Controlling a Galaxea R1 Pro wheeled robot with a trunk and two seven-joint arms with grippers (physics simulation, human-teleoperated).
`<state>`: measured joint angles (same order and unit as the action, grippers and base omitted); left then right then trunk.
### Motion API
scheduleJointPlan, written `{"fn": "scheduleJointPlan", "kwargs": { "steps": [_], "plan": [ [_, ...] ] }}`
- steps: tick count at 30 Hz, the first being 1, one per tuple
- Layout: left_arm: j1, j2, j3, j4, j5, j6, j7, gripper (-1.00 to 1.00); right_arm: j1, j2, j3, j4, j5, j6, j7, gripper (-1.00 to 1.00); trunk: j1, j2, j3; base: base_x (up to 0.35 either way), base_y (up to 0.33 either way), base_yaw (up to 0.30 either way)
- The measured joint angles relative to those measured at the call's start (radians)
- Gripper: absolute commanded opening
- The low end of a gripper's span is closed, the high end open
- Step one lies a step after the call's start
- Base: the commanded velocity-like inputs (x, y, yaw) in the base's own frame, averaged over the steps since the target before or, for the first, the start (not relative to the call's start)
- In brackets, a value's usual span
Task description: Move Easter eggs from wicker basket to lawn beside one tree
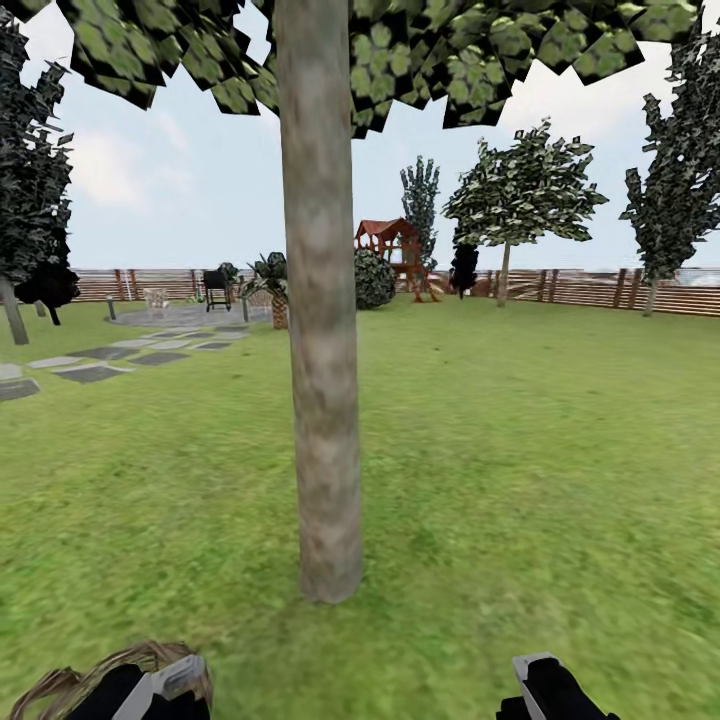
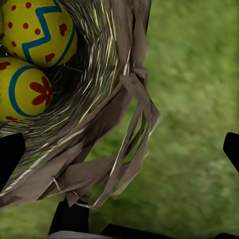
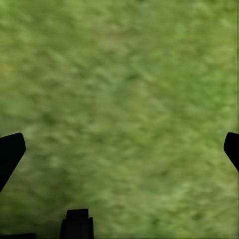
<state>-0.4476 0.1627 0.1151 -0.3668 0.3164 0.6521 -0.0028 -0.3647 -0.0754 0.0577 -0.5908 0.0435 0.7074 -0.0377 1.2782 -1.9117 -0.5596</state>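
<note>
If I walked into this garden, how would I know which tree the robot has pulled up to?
Start at the brown slatted wooden fence along the far edge of the green lawn, then look back to the foreground. The tree stands straight ahead of the robot, its thick, straight, mottled grey-brown trunk rising into large green leaves. It is far nearer and thicker than the slim-trunked trees by the fence.

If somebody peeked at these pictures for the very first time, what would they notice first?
Probably the thick grey-brown tree trunk rising from the green lawn right in front of the robot. Next, the bright yellow eggs with blue zigzags and red spots lying inside the brown woven wicker basket, seen close beside the left gripper.
</note>
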Motion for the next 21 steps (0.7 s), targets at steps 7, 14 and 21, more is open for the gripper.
{"fn": "scheduleJointPlan", "kwargs": {
  "steps": [7, 14, 21],
  "plan": [
    [0.0, -0.001, 0.0, 0.0, 0.0, 0.0, 0.0, 1.0, 0.0, 0.0, 0.0, 0.0, 0.0, 0.0, 0.0, 1.0, -0.027, 0.049, 0.022, 0.0, 0.0, 0.0],
    [0.0, 0.001, 0.0, 0.0, 0.0, 0.0, 0.0, 1.0, 0.0, 0.001, 0.0, 0.0, 0.0, 0.0, 0.0, 1.0, -0.054, 0.098, 0.044, 0.0, 0.0, 0.0],
    [0.0, 0.008, 0.0, -0.002, 0.0, 0.002, -0.001, 1.0, 0.0, 0.0, 0.0, 0.0, 0.0, 0.0, 0.0, 1.0, -0.081, 0.147, 0.066, 0.0, 0.0, 0.0]
  ]
}}
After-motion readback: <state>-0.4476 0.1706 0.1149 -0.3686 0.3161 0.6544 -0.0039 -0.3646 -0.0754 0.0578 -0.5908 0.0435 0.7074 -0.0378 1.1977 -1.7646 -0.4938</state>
